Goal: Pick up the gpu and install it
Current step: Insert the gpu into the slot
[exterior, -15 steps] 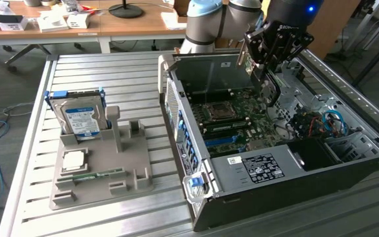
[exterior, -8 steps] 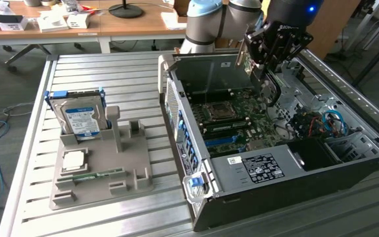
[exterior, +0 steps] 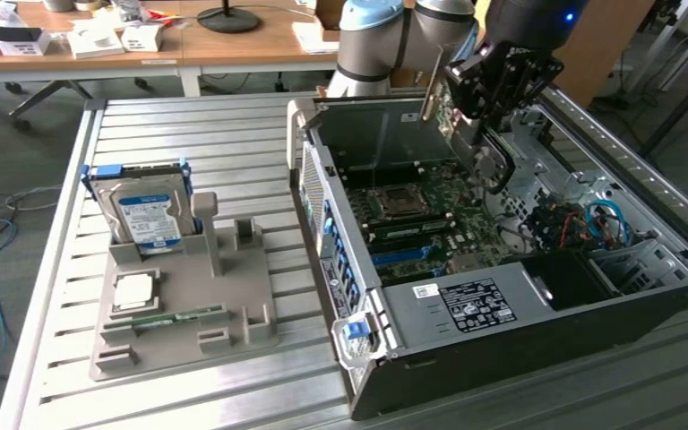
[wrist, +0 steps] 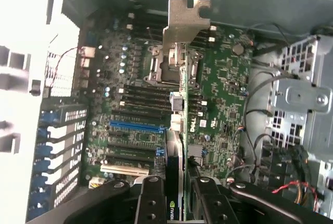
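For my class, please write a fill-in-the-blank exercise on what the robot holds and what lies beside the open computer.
1. The gripper is shut on the gpu, held over the ____ motherboard inside the open computer case.
2. The hard drive standing in the grey tray has a ____ and white label.
3. The tray lies to the exterior view's ____ of the computer case.

Missing words: green; blue; left

Softly lit in the exterior view, with faint shadows inside the computer case [exterior: 476,349]; blown out to white glare beyond its wall in the wrist view.
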Available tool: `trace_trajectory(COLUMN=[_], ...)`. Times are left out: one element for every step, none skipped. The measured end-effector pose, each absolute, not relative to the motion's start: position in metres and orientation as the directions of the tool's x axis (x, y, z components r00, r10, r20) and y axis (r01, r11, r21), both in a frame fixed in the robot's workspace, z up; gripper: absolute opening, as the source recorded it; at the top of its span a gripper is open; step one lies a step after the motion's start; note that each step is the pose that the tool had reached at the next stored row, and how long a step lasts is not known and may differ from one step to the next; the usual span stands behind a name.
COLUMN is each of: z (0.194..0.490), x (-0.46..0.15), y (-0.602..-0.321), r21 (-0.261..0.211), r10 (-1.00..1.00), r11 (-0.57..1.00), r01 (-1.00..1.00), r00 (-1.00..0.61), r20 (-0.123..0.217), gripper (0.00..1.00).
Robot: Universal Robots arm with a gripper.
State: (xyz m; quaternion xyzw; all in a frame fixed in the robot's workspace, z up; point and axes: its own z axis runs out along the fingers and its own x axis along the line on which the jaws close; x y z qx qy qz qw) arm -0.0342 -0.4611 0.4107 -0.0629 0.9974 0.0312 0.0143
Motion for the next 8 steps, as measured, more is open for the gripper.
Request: trace_trajectory(z=[0.4106, 0.4104, 0.4102, 0.4100, 0.4098, 0.4096, 0.4094, 0.4092], x=[-0.0342, -0.0342, -0.0342, -0.0342, -0.0342, -0.0342, -0.0342, -0.0342], y=[-0.4611, -0.4611, -0.4611, -0.4611, -0.4611, -0.4611, -0.4611, -0.4611], r21=[0.060, 0.060, 0.059, 0.059, 0.059, 0.059, 0.059, 0.059], r10=[-0.142, -0.159, -0.176, -0.193, -0.210, -0.227, -0.245, -0.262], r11=[0.988, 0.985, 0.982, 0.979, 0.976, 0.972, 0.967, 0.963], r01=[-0.143, -0.160, -0.178, -0.194, -0.212, -0.228, -0.247, -0.263], r00=[-0.989, -0.987, -0.984, -0.981, -0.977, -0.973, -0.969, -0.965], r20=[-0.032, -0.032, -0.032, -0.032, -0.032, -0.032, -0.032, -0.032], gripper=[0.26, 0.26, 0.26, 0.26, 0.26, 0.26, 0.26, 0.26])
